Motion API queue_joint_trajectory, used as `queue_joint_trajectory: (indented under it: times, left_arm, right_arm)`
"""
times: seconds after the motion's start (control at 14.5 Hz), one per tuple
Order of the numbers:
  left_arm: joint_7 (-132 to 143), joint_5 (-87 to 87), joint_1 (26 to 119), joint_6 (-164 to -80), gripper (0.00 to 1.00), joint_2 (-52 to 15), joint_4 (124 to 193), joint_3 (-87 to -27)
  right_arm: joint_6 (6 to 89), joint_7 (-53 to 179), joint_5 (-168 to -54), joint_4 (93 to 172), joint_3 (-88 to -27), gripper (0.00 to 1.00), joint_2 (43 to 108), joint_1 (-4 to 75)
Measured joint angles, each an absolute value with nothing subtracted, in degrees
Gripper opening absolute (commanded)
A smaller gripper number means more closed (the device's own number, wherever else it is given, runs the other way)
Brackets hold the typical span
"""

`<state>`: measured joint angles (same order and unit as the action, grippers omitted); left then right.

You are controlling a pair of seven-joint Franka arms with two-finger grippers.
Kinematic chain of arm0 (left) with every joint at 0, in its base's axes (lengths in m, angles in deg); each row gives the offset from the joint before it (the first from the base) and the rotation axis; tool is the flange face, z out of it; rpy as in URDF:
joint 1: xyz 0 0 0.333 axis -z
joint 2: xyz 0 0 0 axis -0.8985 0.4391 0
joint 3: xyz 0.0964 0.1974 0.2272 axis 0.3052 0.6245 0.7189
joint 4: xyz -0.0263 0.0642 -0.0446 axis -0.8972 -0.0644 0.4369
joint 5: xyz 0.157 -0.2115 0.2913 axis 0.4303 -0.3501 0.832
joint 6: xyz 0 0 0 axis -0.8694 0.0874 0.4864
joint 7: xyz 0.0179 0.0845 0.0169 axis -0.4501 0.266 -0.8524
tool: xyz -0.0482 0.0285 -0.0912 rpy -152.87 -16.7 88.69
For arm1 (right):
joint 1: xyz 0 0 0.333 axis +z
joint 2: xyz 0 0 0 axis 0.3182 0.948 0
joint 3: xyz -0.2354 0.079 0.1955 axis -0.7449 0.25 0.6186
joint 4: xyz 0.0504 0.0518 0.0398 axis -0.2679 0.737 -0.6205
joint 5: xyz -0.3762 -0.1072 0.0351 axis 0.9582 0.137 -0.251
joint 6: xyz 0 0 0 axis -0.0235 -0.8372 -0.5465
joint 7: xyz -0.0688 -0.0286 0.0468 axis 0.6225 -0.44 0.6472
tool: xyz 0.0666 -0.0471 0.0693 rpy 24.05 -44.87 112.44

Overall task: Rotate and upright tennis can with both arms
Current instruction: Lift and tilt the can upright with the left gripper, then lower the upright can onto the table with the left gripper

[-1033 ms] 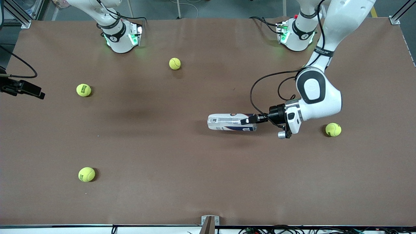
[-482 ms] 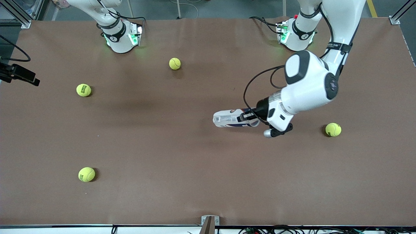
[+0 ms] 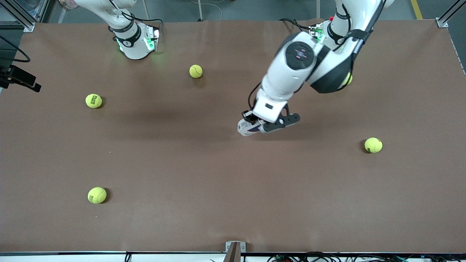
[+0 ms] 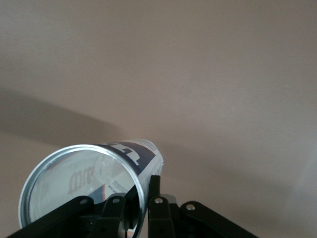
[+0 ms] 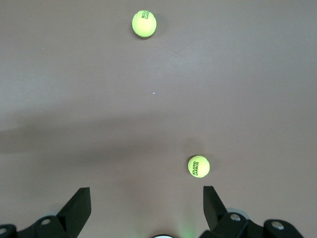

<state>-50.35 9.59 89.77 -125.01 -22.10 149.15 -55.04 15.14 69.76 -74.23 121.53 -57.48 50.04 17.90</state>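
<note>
The tennis can [image 3: 245,128] is tipped up steeply over the middle of the table, and only its lower end shows under the left arm's wrist. My left gripper [image 3: 259,123] is shut on the can's silvery rim. In the left wrist view the can [image 4: 126,153] points down toward the table with its round rim nearest the camera. There the left gripper [image 4: 142,196] pinches that rim, one finger inside and one finger [image 4: 155,186] outside. Whether the can's lower end touches the table I cannot tell. My right gripper [image 5: 146,198] waits open and empty high above the table's edge.
Several yellow-green tennis balls lie scattered: one [image 3: 196,71] between the bases, two [image 3: 94,100] [image 3: 97,195] toward the right arm's end, one [image 3: 373,145] toward the left arm's end. My black right gripper with its cable hangs high above the table's edge.
The left arm has swung up and over, tilting the can from lying flat to steeply raised while holding its rim. My right gripper at the edge has shifted farther from the front camera.
</note>
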Motion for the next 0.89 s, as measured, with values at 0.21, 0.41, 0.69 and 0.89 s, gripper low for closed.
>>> queue_joint_trajectory:
  times: [0.21, 0.41, 0.69, 0.89]
  left_arm:
    - [-56.51, 17.1, 95.26, -120.34, 0.0, -18.86, 144.68, -54.81]
    - [-61.02, 22.66, 99.87, -118.62, 0.0, -15.49, 142.9, -54.48]
    - [-62.62, 24.02, 102.8, -118.52, 0.0, -11.96, 141.49, -54.13]
    - [-62.62, 24.03, 104.8, -118.52, 0.0, -9.87, 140.36, -52.66]
  right_arm:
    - [15.2, 69.76, -74.23, 121.53, -57.52, 1.0, 50.04, 18.01]
    - [15.23, 69.74, -74.23, 121.53, -57.53, 1.0, 50.04, 18.05]
    - [15.24, 69.72, -74.23, 121.5, -57.51, 1.0, 50.02, 18.1]
    - [15.24, 69.71, -74.23, 121.48, -57.51, 1.0, 50.01, 18.14]
